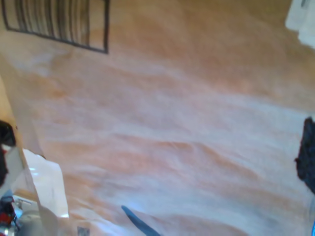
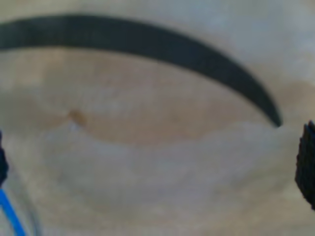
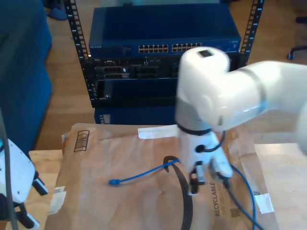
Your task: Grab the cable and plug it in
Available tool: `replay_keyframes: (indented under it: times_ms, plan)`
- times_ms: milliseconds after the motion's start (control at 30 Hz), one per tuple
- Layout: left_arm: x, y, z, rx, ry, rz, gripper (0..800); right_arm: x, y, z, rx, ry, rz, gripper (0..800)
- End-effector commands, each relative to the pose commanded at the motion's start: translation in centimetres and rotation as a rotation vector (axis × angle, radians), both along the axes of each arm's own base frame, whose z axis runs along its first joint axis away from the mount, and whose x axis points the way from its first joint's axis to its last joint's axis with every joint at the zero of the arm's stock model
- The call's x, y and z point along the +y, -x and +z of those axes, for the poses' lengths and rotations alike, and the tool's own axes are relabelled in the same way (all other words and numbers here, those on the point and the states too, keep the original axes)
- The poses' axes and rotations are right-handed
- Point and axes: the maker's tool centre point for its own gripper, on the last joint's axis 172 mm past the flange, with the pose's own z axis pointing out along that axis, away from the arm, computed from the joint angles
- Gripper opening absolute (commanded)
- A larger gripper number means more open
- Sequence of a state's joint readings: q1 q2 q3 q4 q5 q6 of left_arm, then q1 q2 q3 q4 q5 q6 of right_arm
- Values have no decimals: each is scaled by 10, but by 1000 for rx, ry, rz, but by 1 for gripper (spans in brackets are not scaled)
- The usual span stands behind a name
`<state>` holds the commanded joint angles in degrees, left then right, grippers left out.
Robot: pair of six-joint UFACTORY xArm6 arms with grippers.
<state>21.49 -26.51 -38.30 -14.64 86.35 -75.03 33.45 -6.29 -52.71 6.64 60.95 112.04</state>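
One thin bright blue ethernet cable (image 3: 144, 173) lying mid-frame in the exterior view on brown paper (image 3: 96, 191). Grip state of both grippers: open and empty. Risk: dragging the plug away.

Light is soft and even in all three pictures, warm on the brown paper (image 3: 144, 187), with no hard glare. In the exterior view the big white arm (image 3: 216, 96) is smeared with motion blur, while the blue rack unit (image 3: 163, 28) behind it at 12 o'clock stays fairly sharp. No shadow lies under the dark printed curve. The first wrist view is hazy throughout, the paper's creases washed out. The second wrist view is strongly out of focus: the dark band (image 2: 162, 44) and the cable (image 2: 11, 214) have soft edges.
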Motion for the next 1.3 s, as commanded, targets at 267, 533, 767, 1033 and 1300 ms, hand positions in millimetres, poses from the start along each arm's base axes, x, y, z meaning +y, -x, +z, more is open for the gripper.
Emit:
replay_keyframes:
  times_ms: [267, 533, 767, 1033, 1300]
  plan:
    - [-12, -17, -9, -27, 31, 14, 799, 64, -14, -34, -35, -13, 96, 797]
    - [-14, -11, -15, -7, 38, 15, 799, 83, -41, -58, -99, -51, 57, 793]
    - [-14, -10, -19, 9, 43, 16, 798, 99, -28, -76, -106, -53, 73, 773]
    - [-16, -13, -20, 4, 46, 13, 799, 103, -34, -97, -106, -48, 73, 695]
    - [-16, -12, -20, 5, 47, 13, 799, 108, -36, -92, -129, -63, 74, 202]
